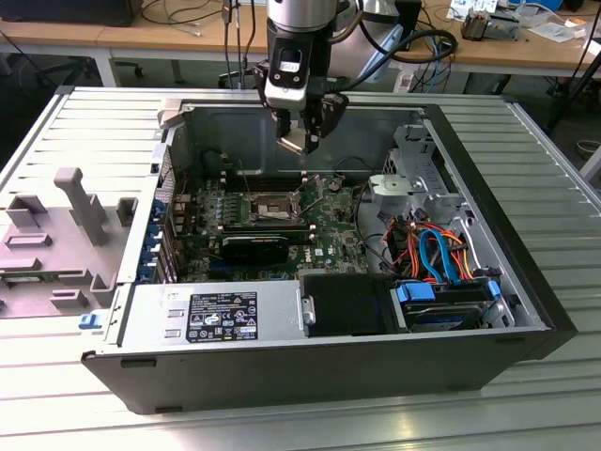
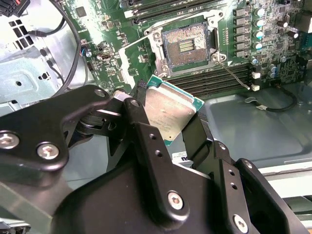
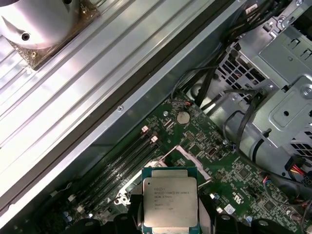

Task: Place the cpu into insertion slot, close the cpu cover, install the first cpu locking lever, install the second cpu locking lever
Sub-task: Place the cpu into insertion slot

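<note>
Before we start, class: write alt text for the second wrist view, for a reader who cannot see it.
The gripper, shut on the cpu, holds the silver chip above a green motherboard. Beyond it, apart from the chip, lies the insertion slot, open and unfilled, its contacts showing.

A ribbed metal tabletop [image 1: 531,160] is being lit brightly. Behind it, a long wooden desk [image 1: 84,36] is being crowded by cables [image 1: 188,14] and papers [image 1: 554,28].
</note>
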